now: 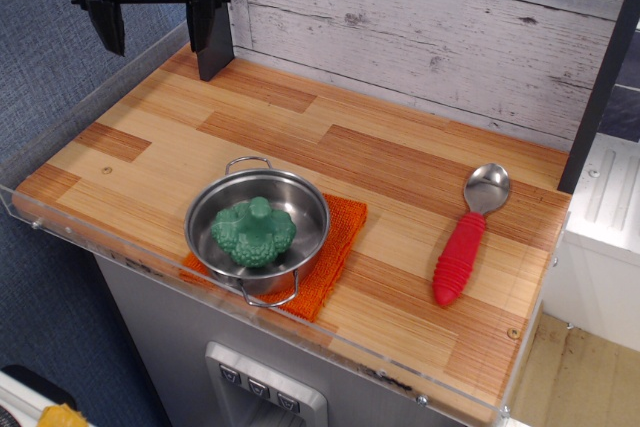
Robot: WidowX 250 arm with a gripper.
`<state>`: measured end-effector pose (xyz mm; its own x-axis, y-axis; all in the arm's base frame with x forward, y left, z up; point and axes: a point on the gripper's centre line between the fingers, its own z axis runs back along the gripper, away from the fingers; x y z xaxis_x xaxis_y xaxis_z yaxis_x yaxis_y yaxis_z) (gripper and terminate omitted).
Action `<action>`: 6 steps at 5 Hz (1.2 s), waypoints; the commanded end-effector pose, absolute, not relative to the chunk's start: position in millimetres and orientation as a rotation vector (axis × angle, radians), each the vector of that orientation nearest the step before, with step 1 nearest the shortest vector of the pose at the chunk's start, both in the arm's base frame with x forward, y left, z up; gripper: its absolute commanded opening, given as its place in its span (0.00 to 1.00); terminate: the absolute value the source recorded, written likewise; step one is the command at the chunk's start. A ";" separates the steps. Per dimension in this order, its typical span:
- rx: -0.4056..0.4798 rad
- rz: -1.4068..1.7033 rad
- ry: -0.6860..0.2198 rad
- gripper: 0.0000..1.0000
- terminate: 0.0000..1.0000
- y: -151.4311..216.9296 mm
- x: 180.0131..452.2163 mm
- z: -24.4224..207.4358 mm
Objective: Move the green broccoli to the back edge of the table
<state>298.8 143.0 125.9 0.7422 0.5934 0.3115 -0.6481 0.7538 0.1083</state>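
The green broccoli (253, 233) lies inside a steel pot (300, 203) near the front edge of the wood-plank table (300, 137). The pot stands on an orange woven cloth (338, 247). My black gripper (160, 37) hangs open and empty at the back left corner, above the table and far from the broccoli, with its two fingers pointing down.
A spoon with a red handle (462, 252) lies on the right side of the table. A white plank wall (430, 27) runs along the back. A clear acrylic rim (60, 232) edges the front and right sides.
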 end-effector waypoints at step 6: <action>0.202 0.550 -0.243 1.00 0.00 41.1 257.7 119.6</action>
